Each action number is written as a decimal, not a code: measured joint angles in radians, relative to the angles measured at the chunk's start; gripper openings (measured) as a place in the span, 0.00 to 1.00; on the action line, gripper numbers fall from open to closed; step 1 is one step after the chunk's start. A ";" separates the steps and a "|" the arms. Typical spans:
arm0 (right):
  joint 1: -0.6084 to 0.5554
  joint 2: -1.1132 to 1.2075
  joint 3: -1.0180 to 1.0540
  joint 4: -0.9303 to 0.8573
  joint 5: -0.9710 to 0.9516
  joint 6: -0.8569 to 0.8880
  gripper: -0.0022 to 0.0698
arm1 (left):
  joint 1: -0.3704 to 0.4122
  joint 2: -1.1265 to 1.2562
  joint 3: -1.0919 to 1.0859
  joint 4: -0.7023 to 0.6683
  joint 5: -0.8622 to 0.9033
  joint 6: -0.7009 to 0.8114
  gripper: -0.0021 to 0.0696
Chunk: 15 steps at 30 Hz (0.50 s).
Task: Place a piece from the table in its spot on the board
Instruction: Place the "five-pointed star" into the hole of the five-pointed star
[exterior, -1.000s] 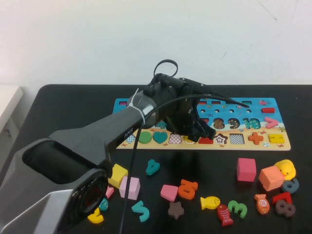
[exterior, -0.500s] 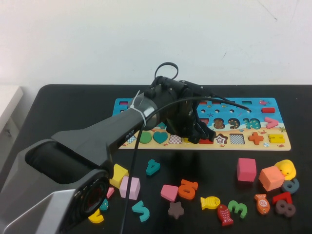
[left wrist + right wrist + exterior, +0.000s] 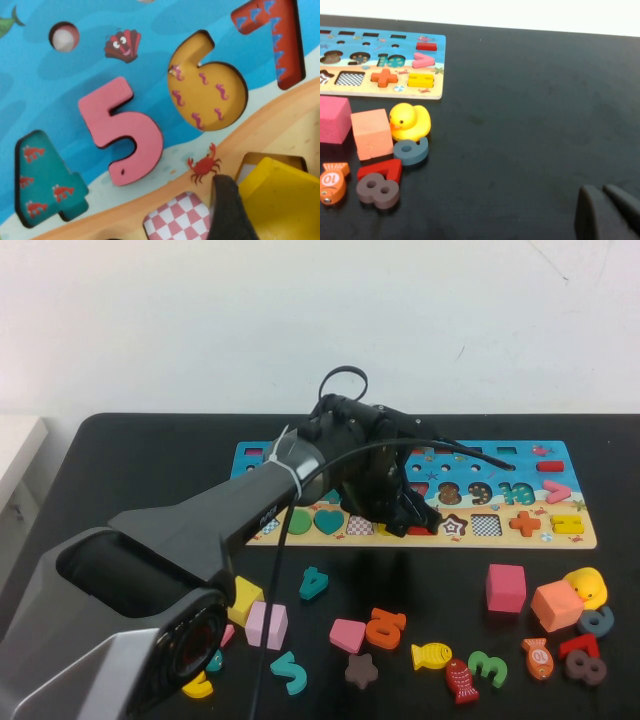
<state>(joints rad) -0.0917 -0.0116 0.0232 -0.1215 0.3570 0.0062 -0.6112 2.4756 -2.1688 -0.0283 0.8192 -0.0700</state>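
Placing step in hand. Left gripper [image 3: 412,517] is down over the near row of the board [image 3: 560,535], about mid-length, w/ the yellow piece [image 3: 280,200] between its jaws, partly open around it; a dark finger [image 3: 227,210] presses its side. Piece sits tilted at the edge of a cut-out just right of the checkered slot [image 3: 177,217], not flat yet, by the look of it. Next move, I'd judge: square it to the hole, press down, then let go & lift straight up w/o dragging it out. Right gripper [image 3: 607,212] is parked low over the table [image 3: 530,100] at the right, well apart from the board, jaws closed, holding nothing.
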 joint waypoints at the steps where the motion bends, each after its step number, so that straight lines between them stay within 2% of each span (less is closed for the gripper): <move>1: 0.000 0.000 0.000 0.000 0.000 0.000 0.06 | 0.000 0.002 -0.011 0.001 0.010 0.002 0.50; 8: 0.000 0.000 0.000 0.000 0.000 0.000 0.06 | 0.000 0.010 -0.140 0.005 0.112 0.045 0.51; 15: 0.000 0.000 0.000 0.000 0.000 0.000 0.06 | 0.000 0.010 -0.155 0.053 0.170 0.070 0.50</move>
<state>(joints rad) -0.0917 -0.0116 0.0232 -0.1215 0.3570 0.0062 -0.6112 2.4857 -2.3233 0.0243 0.9892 0.0000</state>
